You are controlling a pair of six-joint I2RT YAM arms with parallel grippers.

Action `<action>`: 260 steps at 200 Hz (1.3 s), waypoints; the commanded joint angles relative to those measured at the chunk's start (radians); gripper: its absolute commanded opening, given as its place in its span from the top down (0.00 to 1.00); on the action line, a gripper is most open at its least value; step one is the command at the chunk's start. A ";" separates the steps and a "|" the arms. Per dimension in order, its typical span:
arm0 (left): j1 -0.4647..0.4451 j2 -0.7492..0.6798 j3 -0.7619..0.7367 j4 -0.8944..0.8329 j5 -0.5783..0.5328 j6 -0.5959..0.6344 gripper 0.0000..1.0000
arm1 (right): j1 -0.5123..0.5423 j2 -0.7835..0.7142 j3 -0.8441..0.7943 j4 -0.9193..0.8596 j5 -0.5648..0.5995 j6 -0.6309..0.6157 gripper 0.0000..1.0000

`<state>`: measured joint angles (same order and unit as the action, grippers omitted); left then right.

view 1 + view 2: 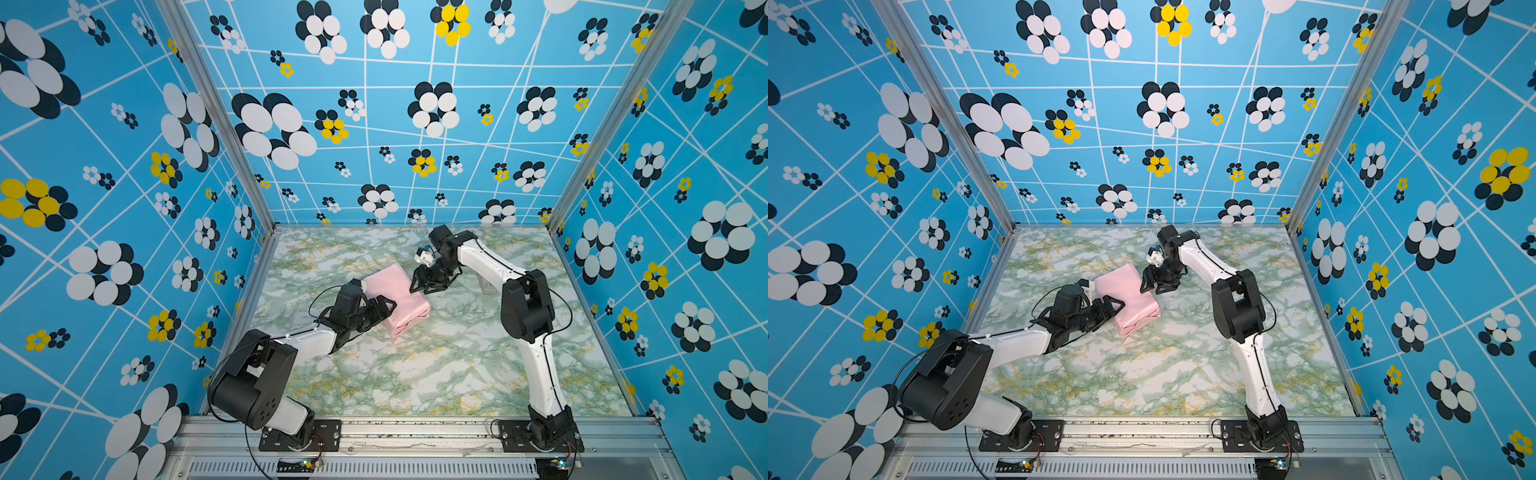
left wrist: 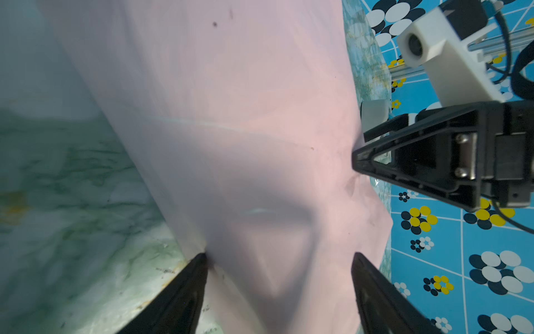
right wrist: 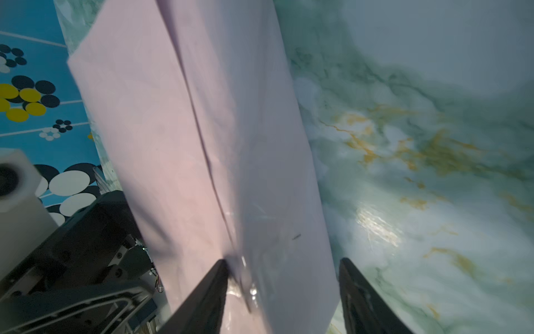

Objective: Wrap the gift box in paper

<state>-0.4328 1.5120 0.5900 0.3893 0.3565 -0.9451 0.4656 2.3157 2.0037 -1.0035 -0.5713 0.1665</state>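
Observation:
The paper (image 1: 397, 297) (image 1: 1127, 299) shows its pale pink face, folded into a parcel lying on the table (image 1: 436, 365). The gift box is hidden inside it. My left gripper (image 1: 382, 313) (image 2: 280, 260) is open at the parcel's near left side, straddling a folded flap; one finger (image 2: 199, 266) touches the paper's edge. My right gripper (image 1: 420, 290) (image 3: 283, 264) is open at the parcel's far right side, spanning the paper (image 3: 173, 130). One of its fingers (image 3: 219, 271) rests by a seam with a shiny strip, and the other hangs just off the paper's edge above the table.
A small white-grey tape dispenser (image 1: 484, 286) (image 2: 374, 115) stands behind my right arm, towards the right wall. Patterned blue walls (image 1: 124, 208) close in the table on three sides. An aluminium rail (image 1: 415, 428) with both arm bases runs along the front.

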 commanded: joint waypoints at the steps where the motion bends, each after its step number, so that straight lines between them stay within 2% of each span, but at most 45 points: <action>1: 0.005 0.034 0.054 -0.004 0.021 0.034 0.26 | 0.015 0.037 0.038 -0.044 -0.029 -0.037 0.44; 29: 0.002 0.069 0.123 -0.058 0.027 0.095 0.37 | 0.022 0.024 -0.012 0.026 -0.062 -0.024 0.59; 59: -0.018 0.066 0.200 -0.129 0.006 0.189 0.40 | 0.024 -0.091 -0.158 0.186 -0.061 0.019 0.68; 82: -0.053 0.050 0.245 -0.153 -0.023 0.278 0.40 | 0.025 -0.214 -0.280 0.328 -0.038 0.055 0.73; 124: -0.132 0.009 0.242 -0.090 -0.086 0.408 0.39 | 0.031 -0.414 -0.538 0.577 0.010 0.076 0.74; 149: -0.179 -0.029 0.193 -0.012 -0.126 0.483 0.38 | 0.044 -0.533 -0.695 0.715 0.045 0.072 0.74; 183: -0.272 -0.096 0.035 0.159 -0.259 0.627 0.38 | 0.059 -0.699 -0.932 0.901 0.132 0.063 0.76; 226: -0.379 -0.080 -0.135 0.391 -0.376 0.779 0.38 | 0.136 -0.858 -1.176 1.083 0.295 -0.047 0.79; 245: -0.419 -0.062 -0.191 0.480 -0.425 0.819 0.38 | 0.165 -0.920 -1.300 1.222 0.331 -0.070 0.81; 260: -0.455 -0.060 -0.212 0.512 -0.465 0.858 0.38 | 0.176 -0.969 -1.360 1.263 0.349 -0.072 0.80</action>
<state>-0.8196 1.4384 0.4030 0.7029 -0.1017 -0.2012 0.5831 1.4055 0.7277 0.0761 -0.2081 0.1474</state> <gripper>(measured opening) 0.621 0.198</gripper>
